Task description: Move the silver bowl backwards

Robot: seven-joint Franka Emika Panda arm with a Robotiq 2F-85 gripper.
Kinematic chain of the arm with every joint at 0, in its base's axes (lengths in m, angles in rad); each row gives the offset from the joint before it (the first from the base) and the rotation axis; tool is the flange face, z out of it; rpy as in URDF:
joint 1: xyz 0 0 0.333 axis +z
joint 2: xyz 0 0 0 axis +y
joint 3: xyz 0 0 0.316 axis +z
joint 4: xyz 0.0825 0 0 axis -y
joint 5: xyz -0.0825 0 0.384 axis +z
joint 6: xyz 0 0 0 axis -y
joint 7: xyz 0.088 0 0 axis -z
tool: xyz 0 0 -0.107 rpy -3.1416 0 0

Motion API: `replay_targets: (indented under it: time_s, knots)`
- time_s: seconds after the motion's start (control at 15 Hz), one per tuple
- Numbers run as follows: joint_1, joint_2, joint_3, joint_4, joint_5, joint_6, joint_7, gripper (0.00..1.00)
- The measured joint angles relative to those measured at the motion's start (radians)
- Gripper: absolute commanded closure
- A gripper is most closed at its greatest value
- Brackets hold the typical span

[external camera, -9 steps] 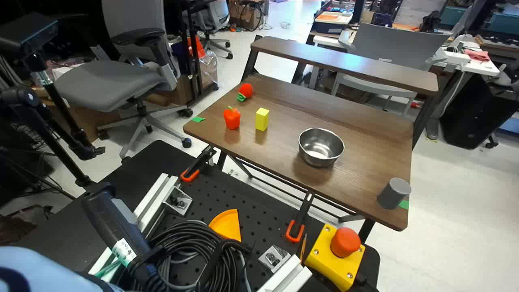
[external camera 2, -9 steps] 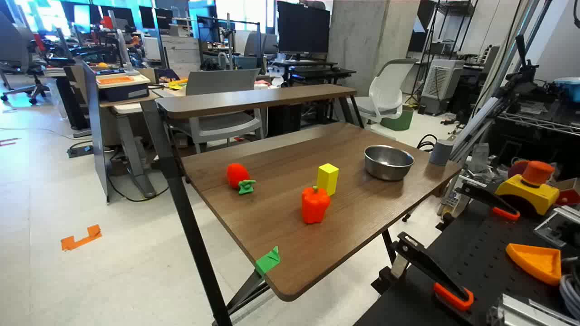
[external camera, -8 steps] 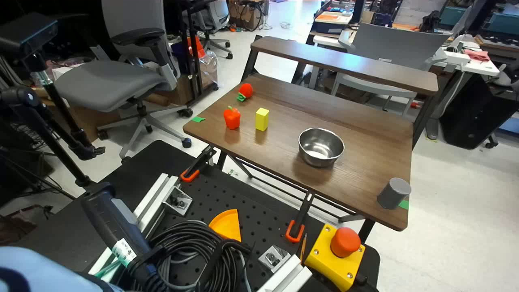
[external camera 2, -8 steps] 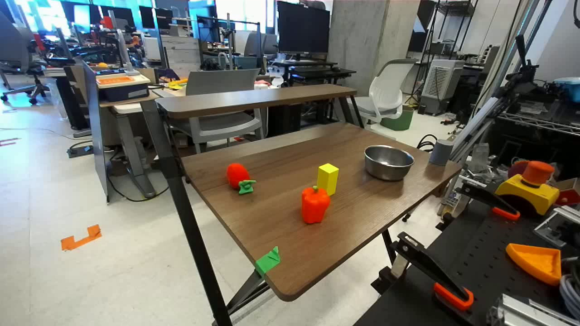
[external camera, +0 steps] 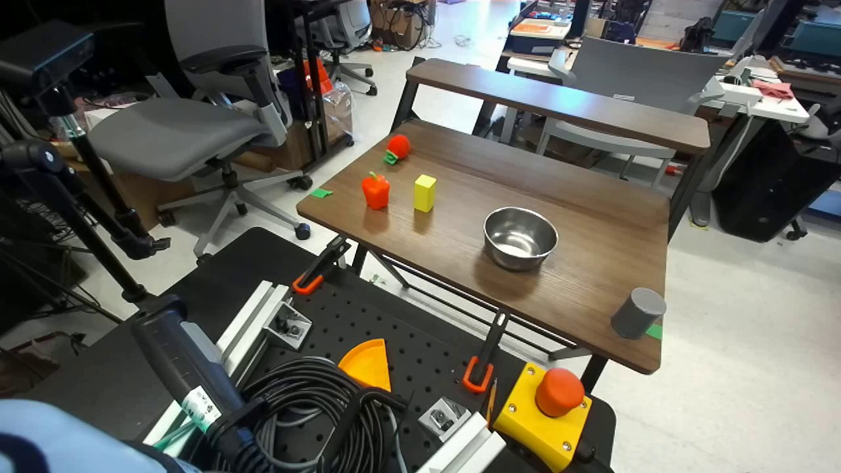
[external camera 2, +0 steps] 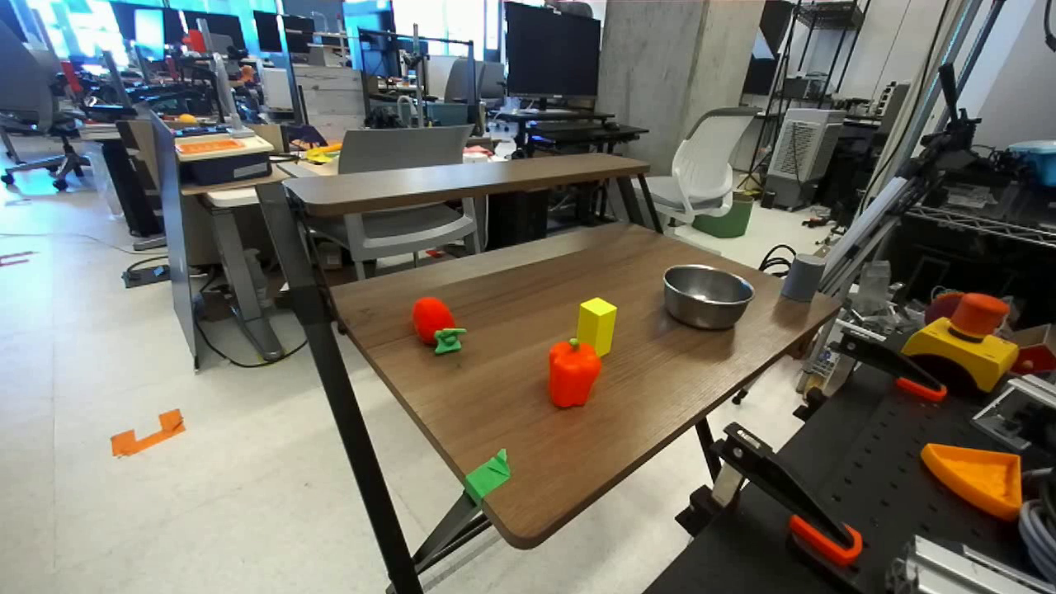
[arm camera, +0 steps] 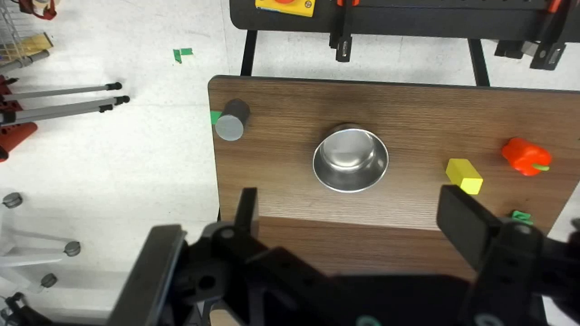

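Observation:
The silver bowl (external camera: 520,238) is a round shiny metal bowl standing upright on the brown wooden table (external camera: 591,263). In an exterior view the bowl (external camera 2: 708,297) sits between the yellow block and the grey cylinder. In the wrist view the bowl (arm camera: 350,159) is seen from above, and its inside looks empty. My gripper (arm camera: 348,194) is open, with its two fingers (arm camera: 466,222) wide apart and nothing between them. It hangs above the table, apart from the bowl, which shows just beyond the fingertips. The gripper does not show in either exterior view.
On the table stand a yellow block (external camera 2: 596,327), an orange-red pepper (external camera 2: 574,373), a red item with a green top (external camera 2: 432,320) and a grey cylinder (external camera: 638,313) near a corner. A raised shelf (external camera: 558,105) runs along one long table edge. A black pegboard bench (external camera: 407,368) adjoins the opposite side.

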Motion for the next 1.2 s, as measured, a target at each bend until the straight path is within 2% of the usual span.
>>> replay_targets:
  time_s: [0.2, 0.4, 0.8, 1.2]
  knots:
    - [0.007, 0.032, 0.001, 0.000, 0.010, 0.031, 0.008, 0.00]
    - [0.025, 0.124, 0.001, 0.010, 0.046, 0.137, 0.030, 0.00]
    - [0.074, 0.470, 0.027, 0.139, 0.126, 0.297, 0.097, 0.00]
    - [0.073, 0.831, 0.063, 0.353, 0.151, 0.321, 0.177, 0.00]
